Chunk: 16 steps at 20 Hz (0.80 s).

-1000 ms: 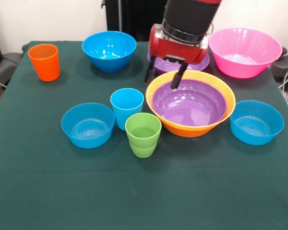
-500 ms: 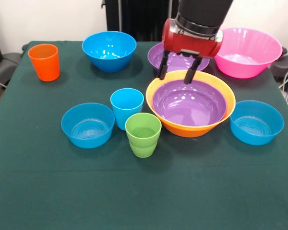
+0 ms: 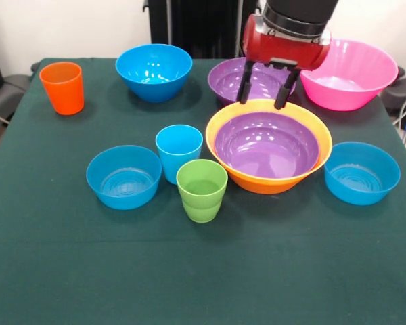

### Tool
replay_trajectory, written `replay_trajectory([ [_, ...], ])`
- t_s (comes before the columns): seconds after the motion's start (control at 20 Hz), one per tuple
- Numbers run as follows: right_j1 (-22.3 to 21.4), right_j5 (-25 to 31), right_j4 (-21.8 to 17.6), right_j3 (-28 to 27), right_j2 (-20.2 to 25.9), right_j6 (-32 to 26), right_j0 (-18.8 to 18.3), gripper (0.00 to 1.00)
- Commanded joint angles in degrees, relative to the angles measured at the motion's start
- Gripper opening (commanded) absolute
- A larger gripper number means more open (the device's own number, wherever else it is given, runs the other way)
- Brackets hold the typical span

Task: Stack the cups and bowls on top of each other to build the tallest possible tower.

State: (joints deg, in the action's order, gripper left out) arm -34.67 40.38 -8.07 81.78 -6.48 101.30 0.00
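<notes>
Single view only: front camera, raised above table height and tilted down onto the green tablecloth (image 3: 203,284). Faces the far wall, with the arm's gripper (image 3: 263,89) dropping in from the top edge. Close enough to fill the picture with the table; near edge cut off at the bottom, far edge visible at the top, left and right far corners just inside. Orange cup (image 3: 62,87) at far left and pink bowl (image 3: 346,73) at far right mark the width covered. Orange-yellow bowl (image 3: 268,177) sits slightly right of centre, green cup (image 3: 201,190) nearest the lens. No second view to compare.
</notes>
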Motion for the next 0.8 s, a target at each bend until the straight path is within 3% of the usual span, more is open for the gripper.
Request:
replay_trajectory([
  [0.05,0.3,-5.1,1.7,7.4,9.7,0.5,-3.8,1.00],
  [0.2,1.0,-8.9,1.9,8.3,10.9,1.5,-5.6,1.00],
  [0.65,2.7,-11.2,-1.1,8.8,14.3,-3.2,-12.3,1.00],
  [0.8,3.2,-11.3,-2.0,8.6,14.2,-2.1,-12.3,1.00],
])
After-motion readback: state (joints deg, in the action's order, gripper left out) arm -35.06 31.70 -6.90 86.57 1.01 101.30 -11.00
